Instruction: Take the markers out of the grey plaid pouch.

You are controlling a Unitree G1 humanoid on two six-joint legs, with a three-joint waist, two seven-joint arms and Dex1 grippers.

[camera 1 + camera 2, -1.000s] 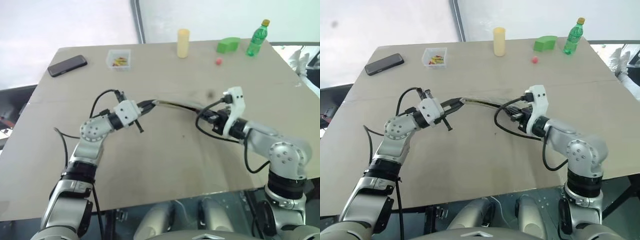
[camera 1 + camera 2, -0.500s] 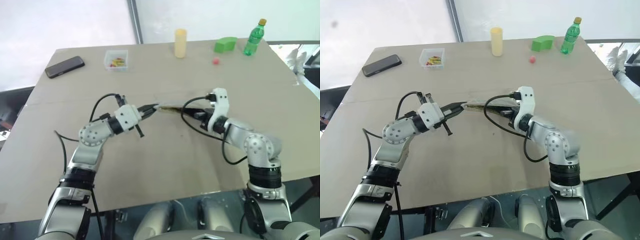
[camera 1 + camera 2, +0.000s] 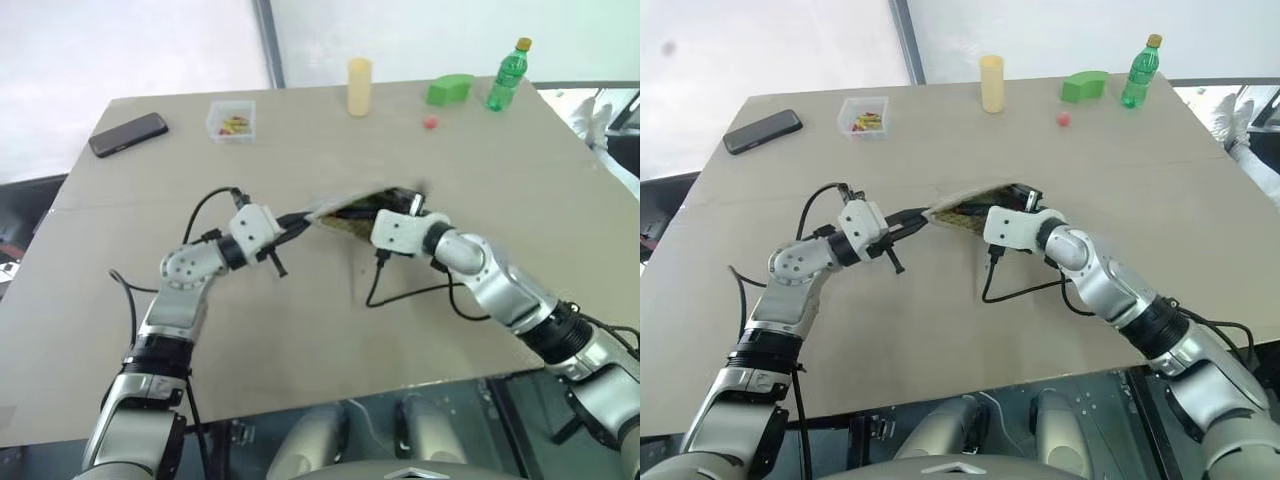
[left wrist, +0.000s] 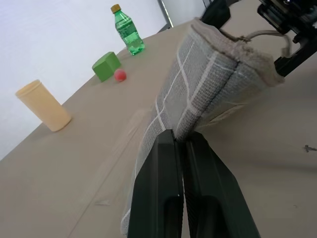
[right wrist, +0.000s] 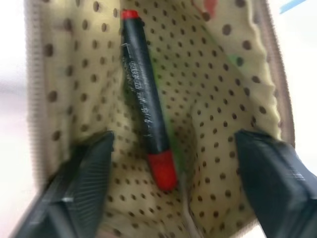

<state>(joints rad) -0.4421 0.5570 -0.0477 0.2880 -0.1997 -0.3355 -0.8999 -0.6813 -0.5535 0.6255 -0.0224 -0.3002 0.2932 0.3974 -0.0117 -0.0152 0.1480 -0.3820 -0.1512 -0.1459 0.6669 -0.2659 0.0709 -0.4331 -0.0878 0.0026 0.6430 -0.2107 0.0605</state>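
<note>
Pouch (image 3: 975, 206) sits raised above the middle of the desk (image 3: 940, 330), stretched between the two arms. From the head views, the left gripper (image 3: 923, 214) has its fingers pinched shut on the pouch's near corner, and the right gripper (image 3: 1025, 196) meets its far, open end; from here the pouch is little more than a thin grey strip with a yellowish edge. The left wrist view gives the outside: grey fabric with pale grid lines, clamped between the two closed black fingers (image 4: 163, 188), the far end puffed open. The right wrist view looks straight into the mouth, with a yellowish lining dotted brown, a black marker (image 5: 143, 114) with red ends lying inside, and a hint of green beside it; the right fingers (image 5: 86, 173) stand wide apart at either side of the opening, holding nothing. Along the far edge of the desk stand a phone (image 3: 762, 130), a small clear box (image 3: 866, 115), a yellow cup (image 3: 991, 83), a green block (image 3: 1086, 85), a red ball (image 3: 1064, 119) and a green bottle (image 3: 1141, 72).
</note>
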